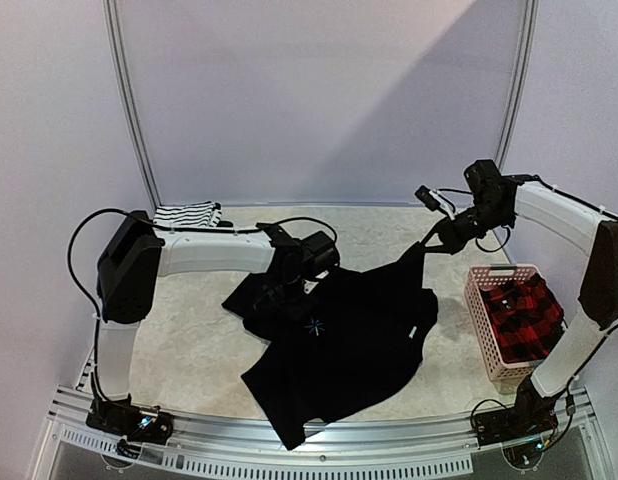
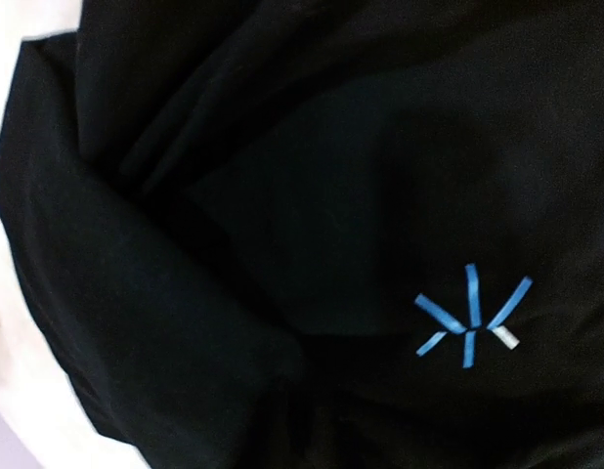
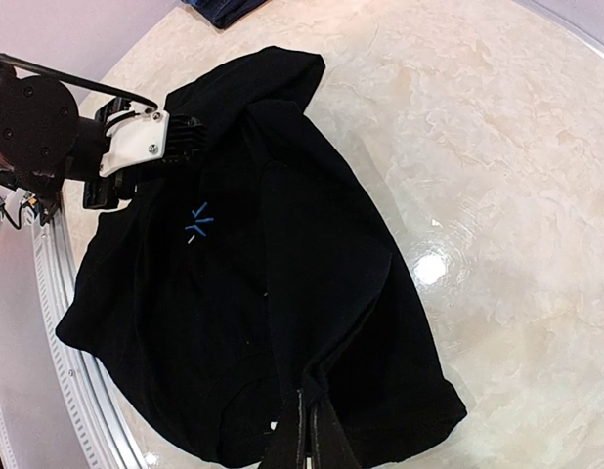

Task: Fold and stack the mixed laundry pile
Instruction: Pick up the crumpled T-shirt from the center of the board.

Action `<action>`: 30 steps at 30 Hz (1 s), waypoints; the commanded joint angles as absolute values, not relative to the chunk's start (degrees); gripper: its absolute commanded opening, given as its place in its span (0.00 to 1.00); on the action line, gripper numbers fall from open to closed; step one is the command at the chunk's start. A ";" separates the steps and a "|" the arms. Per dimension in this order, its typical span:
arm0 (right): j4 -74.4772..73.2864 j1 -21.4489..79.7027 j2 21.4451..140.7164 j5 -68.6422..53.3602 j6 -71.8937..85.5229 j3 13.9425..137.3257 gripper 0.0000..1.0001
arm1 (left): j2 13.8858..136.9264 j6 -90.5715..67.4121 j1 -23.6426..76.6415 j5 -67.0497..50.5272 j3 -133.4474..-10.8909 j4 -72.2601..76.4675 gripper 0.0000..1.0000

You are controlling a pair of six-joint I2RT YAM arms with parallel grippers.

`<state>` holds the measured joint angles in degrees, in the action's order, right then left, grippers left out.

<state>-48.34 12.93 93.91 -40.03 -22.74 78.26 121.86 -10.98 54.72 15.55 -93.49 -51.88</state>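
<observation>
A large black shirt (image 1: pixel 349 345) lies spread over the middle of the table, its blue star mark (image 1: pixel 314 327) facing up. My right gripper (image 1: pixel 432 243) is shut on the shirt's far right corner and holds it lifted. In the right wrist view the closed fingers (image 3: pixel 317 430) pinch a gathered fold of the shirt (image 3: pixel 282 274). My left gripper (image 1: pixel 281 293) is down in the shirt's upper left part. Its wrist view shows black cloth (image 2: pixel 282 244), the star mark (image 2: pixel 468 318) and a strip of pale table at the left edge, with the jaws hidden. A black-and-white striped tank top (image 1: pixel 187 213) lies folded at the far left.
A pink slotted basket (image 1: pixel 486 330) stands at the right edge with a red-black plaid shirt (image 1: pixel 524 315) inside. A navy piece (image 3: pixel 224 8) shows at the far table edge in the right wrist view. The metal rail (image 1: pixel 319 440) runs along the near edge.
</observation>
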 commanded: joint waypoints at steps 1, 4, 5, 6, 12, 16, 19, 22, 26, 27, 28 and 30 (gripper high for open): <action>-47.63 12.40 91.77 -41.01 -22.68 77.61 0.00 | 119.88 -11.18 55.42 18.63 -94.39 -54.83 0.00; -47.95 11.95 91.28 -41.03 -22.59 77.88 0.00 | 116.15 -10.99 55.28 21.57 -93.85 -55.48 0.00; -48.31 11.71 90.91 -41.04 -22.68 78.22 0.00 | 114.00 -10.92 55.28 22.22 -93.42 -55.63 0.00; -48.78 11.39 90.19 -41.09 -22.79 78.56 0.00 | 111.43 -11.02 55.28 22.73 -92.79 -55.70 0.00; -53.23 10.64 82.53 -39.91 -24.96 79.27 0.00 | 93.86 -12.65 55.28 25.18 -88.55 -58.58 0.00; -56.35 10.30 75.34 -37.69 -25.53 80.11 0.00 | 85.14 -15.26 54.96 26.27 -86.10 -63.00 0.00; -58.31 9.03 71.48 -36.96 -25.75 81.34 0.00 | 78.87 -18.03 54.87 26.15 -83.15 -64.77 0.00; -58.93 7.80 67.23 -36.32 -25.54 81.95 0.00 | 72.61 -21.25 54.84 25.38 -78.30 -64.96 0.00; -57.67 7.60 62.84 -34.20 -24.52 80.40 0.00 | 65.58 -25.83 54.31 24.86 -68.10 -63.37 0.00; -56.84 7.64 62.49 -33.62 -24.24 79.45 0.00 | 64.47 -26.59 54.01 24.87 -65.85 -62.80 0.00; -55.90 7.67 62.27 -32.95 -23.99 78.47 0.00 | 63.57 -27.10 53.52 24.87 -63.88 -62.31 0.00; -53.30 7.66 62.51 -32.15 -23.04 76.16 0.00 | 62.71 -27.96 51.54 25.50 -59.92 -61.67 0.00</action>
<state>-56.12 8.05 62.26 -35.35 -24.58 79.81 64.27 -23.77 54.13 24.99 -65.91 -62.39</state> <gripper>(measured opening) 0.008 0.011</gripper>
